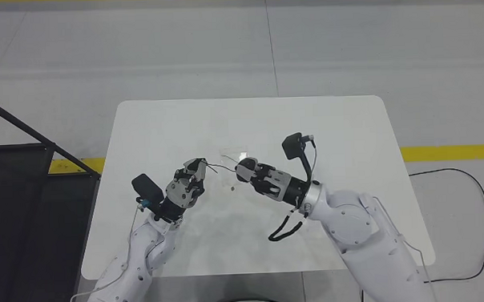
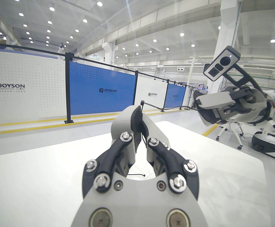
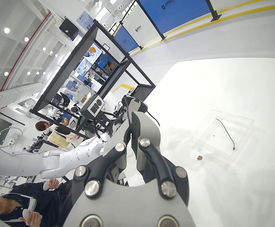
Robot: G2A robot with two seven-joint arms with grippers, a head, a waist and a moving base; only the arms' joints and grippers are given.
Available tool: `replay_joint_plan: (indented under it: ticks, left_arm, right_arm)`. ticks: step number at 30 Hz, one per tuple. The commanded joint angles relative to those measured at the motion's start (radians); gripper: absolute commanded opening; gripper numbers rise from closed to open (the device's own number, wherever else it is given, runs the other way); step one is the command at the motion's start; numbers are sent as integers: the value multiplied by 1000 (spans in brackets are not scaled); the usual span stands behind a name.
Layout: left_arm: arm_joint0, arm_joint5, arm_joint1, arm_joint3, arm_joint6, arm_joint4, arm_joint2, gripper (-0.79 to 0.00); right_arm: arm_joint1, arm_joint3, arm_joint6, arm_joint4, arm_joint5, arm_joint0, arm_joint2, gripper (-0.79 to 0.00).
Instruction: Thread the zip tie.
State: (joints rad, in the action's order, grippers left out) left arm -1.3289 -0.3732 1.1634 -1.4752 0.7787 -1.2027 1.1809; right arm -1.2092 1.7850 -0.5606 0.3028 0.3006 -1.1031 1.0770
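Zip tie (image 2: 142,103) hangs in the air between your two grippers, above the white table (image 1: 321,132). On the left, your left gripper (image 2: 138,117) has its fingers pressed together on the head end. The small square head pokes out just past the fingertips.

From there the thin black strap runs across the gap toward the other arm, clear of the tabletop. Just beyond that gap a clear tray (image 3: 243,137) lies flat on the table. A second black zip tie (image 3: 225,131) lies loose inside it, and a small brown scrap (image 3: 199,158) sits on the table just beside the tray's edge.

On the right, your right gripper (image 3: 131,122) is clamped on the strap's other end — the strap passes between its ribbed pads (image 3: 135,129). The two grippers face each other, near but not touching — only the strap joins them.
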Motion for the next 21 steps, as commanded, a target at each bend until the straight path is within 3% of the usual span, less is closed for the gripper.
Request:
replay_joint_plan:
  ticks: [1,21]
  left_arm:
    - [0,0,0,0,0,0,0,-785]
    - [0,0,0,0,0,0,0,-785]
  right_arm:
    - [0,1,1,0,2,0,-1,-785]
    - [-5,9,22,3,10,2,-11,-785]
